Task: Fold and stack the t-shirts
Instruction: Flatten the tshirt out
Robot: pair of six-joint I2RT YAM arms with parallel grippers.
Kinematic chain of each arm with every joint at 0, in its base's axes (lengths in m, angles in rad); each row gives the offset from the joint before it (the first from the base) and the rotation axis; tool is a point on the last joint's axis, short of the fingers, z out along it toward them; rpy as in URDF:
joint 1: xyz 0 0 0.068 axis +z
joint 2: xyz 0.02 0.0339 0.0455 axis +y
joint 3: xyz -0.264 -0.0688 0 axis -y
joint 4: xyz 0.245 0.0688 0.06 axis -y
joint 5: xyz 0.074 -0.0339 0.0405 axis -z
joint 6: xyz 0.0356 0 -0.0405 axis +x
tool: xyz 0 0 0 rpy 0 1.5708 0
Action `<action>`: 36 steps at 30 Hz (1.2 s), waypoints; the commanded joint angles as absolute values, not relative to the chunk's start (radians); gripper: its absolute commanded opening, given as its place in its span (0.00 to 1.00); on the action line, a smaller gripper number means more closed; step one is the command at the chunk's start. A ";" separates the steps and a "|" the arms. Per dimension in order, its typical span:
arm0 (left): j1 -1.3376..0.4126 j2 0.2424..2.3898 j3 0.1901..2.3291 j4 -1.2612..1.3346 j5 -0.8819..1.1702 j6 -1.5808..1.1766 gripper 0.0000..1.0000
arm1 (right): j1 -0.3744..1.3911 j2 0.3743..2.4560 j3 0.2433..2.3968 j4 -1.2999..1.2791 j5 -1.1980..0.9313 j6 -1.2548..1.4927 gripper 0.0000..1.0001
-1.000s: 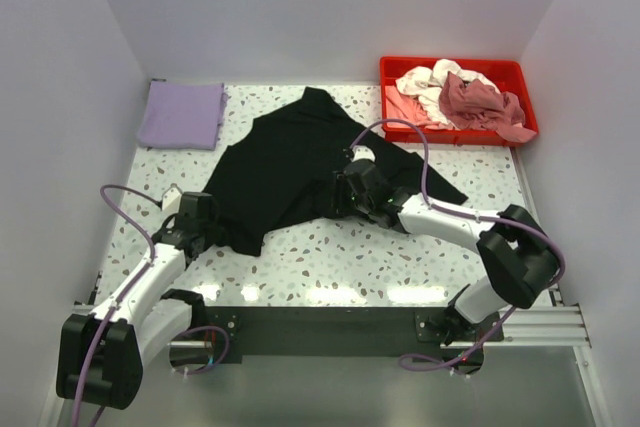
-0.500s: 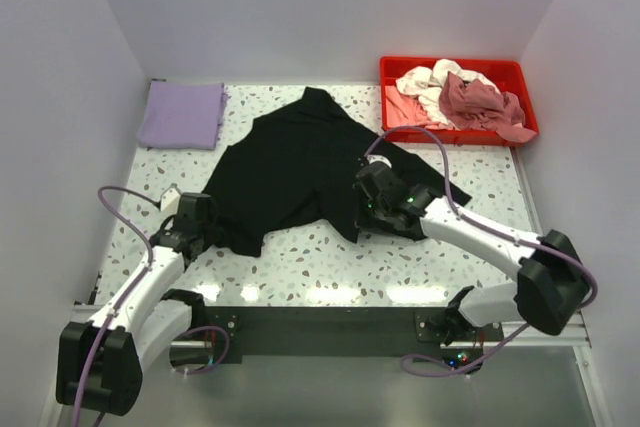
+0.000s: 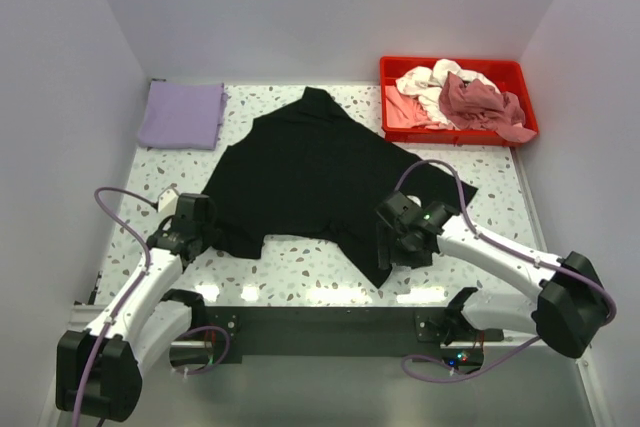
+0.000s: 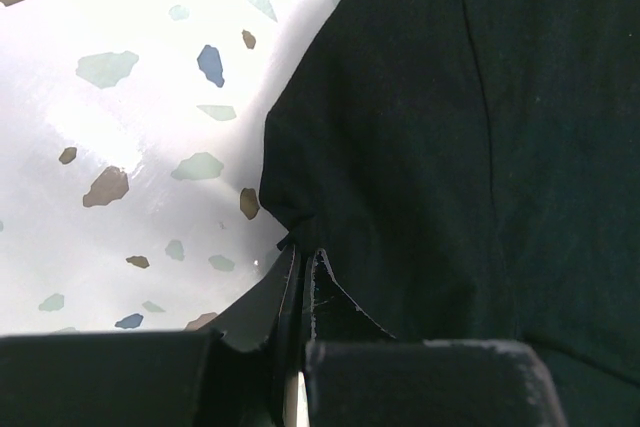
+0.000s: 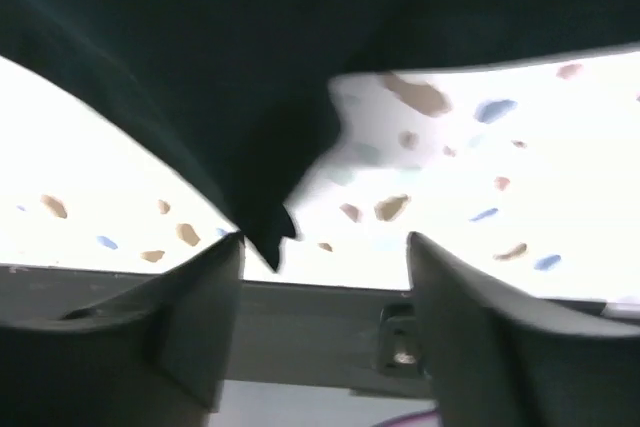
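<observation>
Speckled terrazzo table (image 3: 310,272) bears the large soft black t-shirt (image 3: 300,162), spread across its middle. Our left gripper (image 4: 300,272) is pinched tight on the near-left hem; our right gripper (image 5: 320,277) gapes wide, holding nothing, a cloth corner drooping beside one finger. We judge the shirt light, limp and slidey: best pinched at corners. Beyond lie a folded lavender t-shirt (image 3: 182,115) and crumpled pink, white and rose t-shirts (image 3: 455,95) in a red plastic tray (image 3: 500,65)

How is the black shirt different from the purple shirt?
The black shirt is spread open, with rumpled edges; the purple shirt is folded into a neat rectangle. The black shirt covers much more of the table than the purple shirt does. The robot's left hand pinches the black shirt's edge; nothing touches the purple shirt. Both are plain cloth shirts lying on the same speckled table.
</observation>
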State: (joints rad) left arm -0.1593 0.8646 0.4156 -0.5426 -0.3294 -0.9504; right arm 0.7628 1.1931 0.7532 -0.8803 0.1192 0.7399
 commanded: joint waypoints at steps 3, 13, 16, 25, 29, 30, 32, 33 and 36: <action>-0.158 0.827 0.448 -0.551 -0.353 -0.962 0.00 | 0.758 1.135 0.782 -1.046 0.225 0.808 0.92; -0.158 0.816 0.440 -0.535 -0.344 -0.954 0.00 | 1.135 1.199 0.882 -0.840 0.100 0.594 0.99; -0.158 0.805 0.437 -0.528 -0.342 -0.948 0.00 | 1.138 1.285 0.896 -0.842 0.144 0.572 0.99; -0.158 0.752 0.425 -0.517 -0.341 -0.937 0.00 | 1.105 1.380 0.812 -0.700 0.187 0.531 0.87; -0.158 0.759 0.430 -0.520 -0.342 -0.939 0.00 | 1.062 1.416 0.779 -0.687 0.187 0.529 0.82; -0.158 0.761 0.430 -0.520 -0.342 -0.937 0.00 | 1.054 1.417 0.770 -0.686 0.181 0.531 0.80; -0.158 0.762 0.430 -0.520 -0.342 -0.937 0.00 | 1.034 1.413 0.764 -0.678 0.167 0.528 0.79; -0.158 0.762 0.428 -0.519 -0.342 -0.936 0.00 | 1.031 1.408 0.758 -0.681 0.172 0.528 0.79; -0.158 0.764 0.426 -0.517 -0.347 -0.936 0.00 | 1.008 1.411 0.733 -0.667 0.149 0.528 0.77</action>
State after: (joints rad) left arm -0.1593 0.7654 0.4156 -0.5400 -0.3294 -0.9497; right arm 1.0233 1.4208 0.7551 -0.7055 0.1635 0.5381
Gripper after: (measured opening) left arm 0.029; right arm 0.777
